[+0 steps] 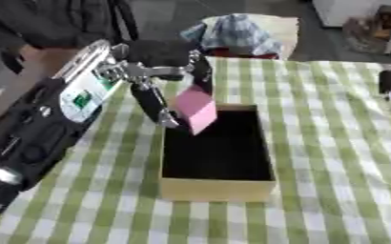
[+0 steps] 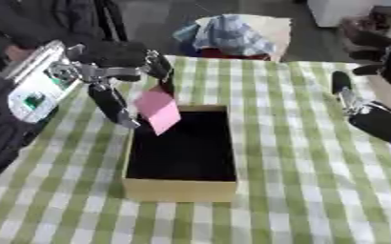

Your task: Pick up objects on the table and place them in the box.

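Left robot hand (image 1: 161,78) pinching pink block (image 1: 197,108), over box (image 1: 216,183)

Perhaps a home: checked tablecloth (image 1: 332,143), draped chair (image 1: 249,33)

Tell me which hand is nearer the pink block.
Left. The left hand pinches the pink block between fingers and thumb, over the far left corner of the box. The right hand sits far off at the table's right edge, apart from the block.
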Tool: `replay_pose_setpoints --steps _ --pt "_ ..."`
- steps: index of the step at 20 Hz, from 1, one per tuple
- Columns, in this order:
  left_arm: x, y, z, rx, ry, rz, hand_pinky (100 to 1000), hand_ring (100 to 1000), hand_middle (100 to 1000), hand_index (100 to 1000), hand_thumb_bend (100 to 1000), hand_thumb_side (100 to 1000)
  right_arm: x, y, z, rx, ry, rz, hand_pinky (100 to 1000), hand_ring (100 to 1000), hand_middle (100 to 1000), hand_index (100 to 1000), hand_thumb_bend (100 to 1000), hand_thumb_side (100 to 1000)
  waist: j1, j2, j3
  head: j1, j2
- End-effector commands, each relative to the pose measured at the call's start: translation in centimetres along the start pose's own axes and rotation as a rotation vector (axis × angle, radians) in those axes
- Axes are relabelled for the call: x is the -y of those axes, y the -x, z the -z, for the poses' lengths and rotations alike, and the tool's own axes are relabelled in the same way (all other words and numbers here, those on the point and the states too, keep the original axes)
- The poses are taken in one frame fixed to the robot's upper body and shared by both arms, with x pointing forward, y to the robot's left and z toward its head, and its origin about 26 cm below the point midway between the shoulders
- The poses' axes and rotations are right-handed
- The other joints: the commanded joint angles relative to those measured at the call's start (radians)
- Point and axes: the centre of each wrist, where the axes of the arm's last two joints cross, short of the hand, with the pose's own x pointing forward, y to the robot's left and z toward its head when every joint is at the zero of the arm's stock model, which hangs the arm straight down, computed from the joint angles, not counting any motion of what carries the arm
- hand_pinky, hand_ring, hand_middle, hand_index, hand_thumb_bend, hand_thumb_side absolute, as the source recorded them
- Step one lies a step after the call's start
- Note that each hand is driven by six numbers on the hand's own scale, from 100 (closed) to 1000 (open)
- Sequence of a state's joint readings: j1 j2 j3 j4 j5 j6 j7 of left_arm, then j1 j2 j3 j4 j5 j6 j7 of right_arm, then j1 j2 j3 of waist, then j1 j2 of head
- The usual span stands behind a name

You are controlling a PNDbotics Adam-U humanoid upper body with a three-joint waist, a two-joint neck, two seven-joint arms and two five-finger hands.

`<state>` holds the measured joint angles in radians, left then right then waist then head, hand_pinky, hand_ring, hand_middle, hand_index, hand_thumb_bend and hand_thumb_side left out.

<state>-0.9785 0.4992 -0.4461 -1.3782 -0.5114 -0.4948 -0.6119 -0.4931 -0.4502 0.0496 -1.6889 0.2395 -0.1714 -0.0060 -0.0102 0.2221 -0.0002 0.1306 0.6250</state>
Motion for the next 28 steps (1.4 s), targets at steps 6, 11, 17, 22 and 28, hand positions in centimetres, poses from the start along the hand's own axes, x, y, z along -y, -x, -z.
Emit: replay_pose_setpoints --steps 6,11,17,22,28 --pt "2.1 -0.1 1.6 0.025 0.117 0.005 751 638 551 685 340 255 0.8 -0.6 0.6 0.032 0.019 -0.005 712 817 846 922 184 435 -0.001 -0.014 -0.001 0.009 0.006" --pt "3.9 0.2 2.3 0.001 0.195 0.023 776 712 643 769 464 353 0.7 -0.6 0.6 0.031 0.019 -0.003 712 817 845 922 180 436 0.000 -0.012 -0.001 0.013 0.006" --pt "4.4 0.5 2.3 -0.037 0.216 0.110 831 814 784 895 803 622 0.7 -0.5 0.5 0.028 0.019 -0.002 712 816 845 921 177 437 0.000 -0.011 0.003 0.016 0.007" --pt "3.0 0.1 1.5 -0.054 0.167 0.202 854 848 835 921 925 714 0.7 -0.5 0.4 0.025 0.018 -0.002 712 816 845 921 174 438 0.001 -0.012 0.009 0.017 0.009" --pt "0.4 -1.2 -0.1 -0.054 0.068 0.272 859 849 845 928 952 762 0.7 -0.4 0.3 0.021 0.019 -0.003 712 815 845 921 170 437 0.002 -0.015 0.017 0.015 0.010"
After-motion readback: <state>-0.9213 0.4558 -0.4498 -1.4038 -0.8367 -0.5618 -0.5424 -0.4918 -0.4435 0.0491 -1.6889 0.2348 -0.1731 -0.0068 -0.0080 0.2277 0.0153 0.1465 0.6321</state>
